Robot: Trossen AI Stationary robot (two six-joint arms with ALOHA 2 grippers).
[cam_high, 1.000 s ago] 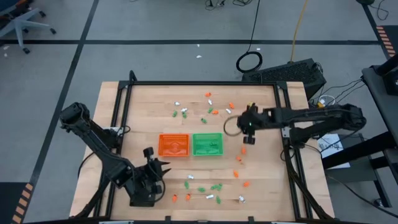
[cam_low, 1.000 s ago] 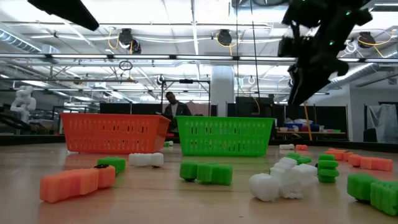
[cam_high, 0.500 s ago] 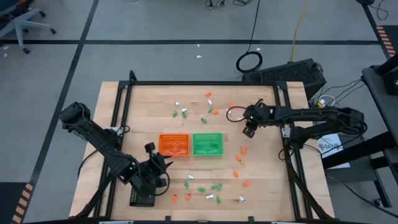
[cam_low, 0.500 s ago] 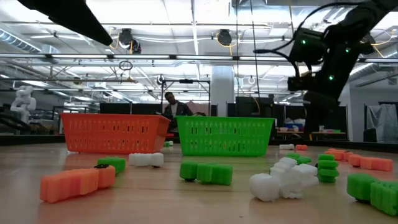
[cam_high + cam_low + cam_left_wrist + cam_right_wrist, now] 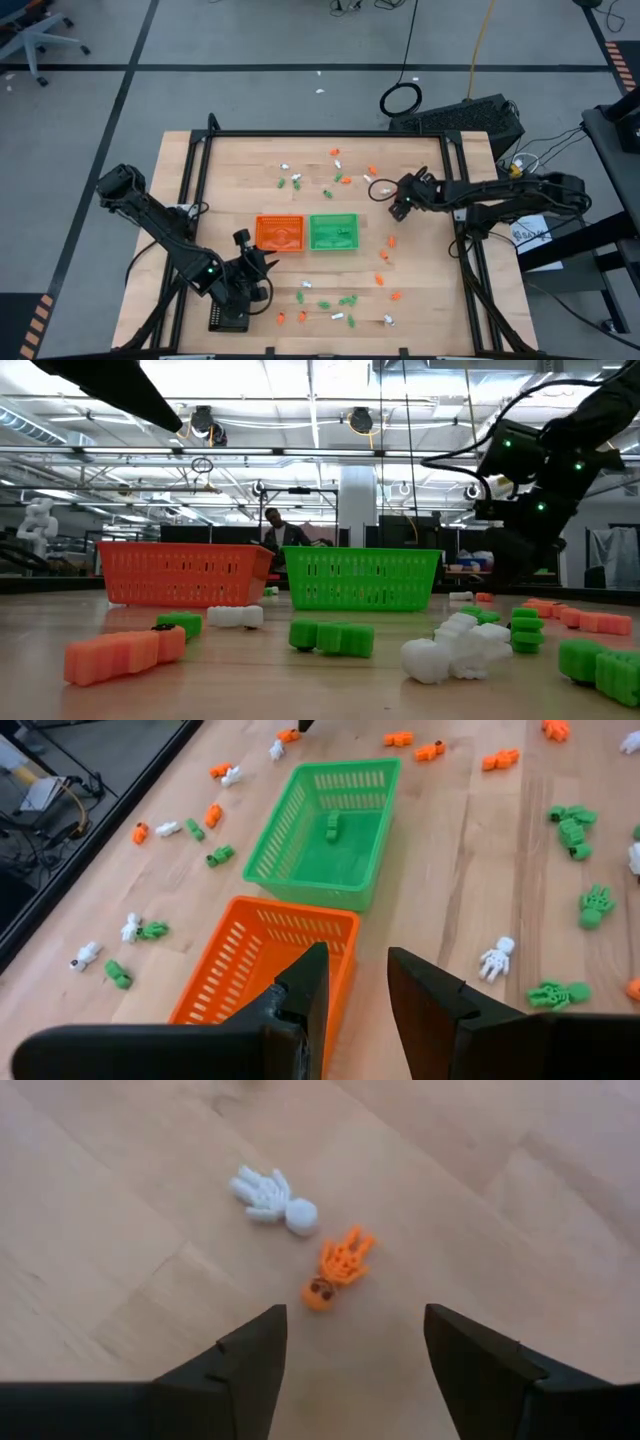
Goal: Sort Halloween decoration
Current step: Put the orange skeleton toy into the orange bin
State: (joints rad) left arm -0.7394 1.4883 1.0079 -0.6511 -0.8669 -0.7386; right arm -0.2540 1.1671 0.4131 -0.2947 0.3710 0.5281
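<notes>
Right gripper (image 5: 345,1350) hangs part-open and empty over the bench (image 5: 120,1230), orange skeleton (image 5: 337,1268) dead ahead lying diagonal to its fingers, white skeleton (image 5: 271,1198) just beyond; left gripper (image 5: 355,982) waits part-open and empty.

The table (image 5: 420,300) is pale wood with a smooth, matt top and thin grain lines. A black metal frame (image 5: 330,133) runs around it. The rectangular orange basket (image 5: 255,965) and the rectangular green basket (image 5: 330,835) are plastic mesh with a soft shine. The tiny orange skeleton (image 5: 338,1267) and the tiny white skeleton (image 5: 272,1198) look like bumpy, matt plastic. The dark fingers (image 5: 250,1370) of the right gripper (image 5: 357,1365) look like smooth, matt plastic.
</notes>
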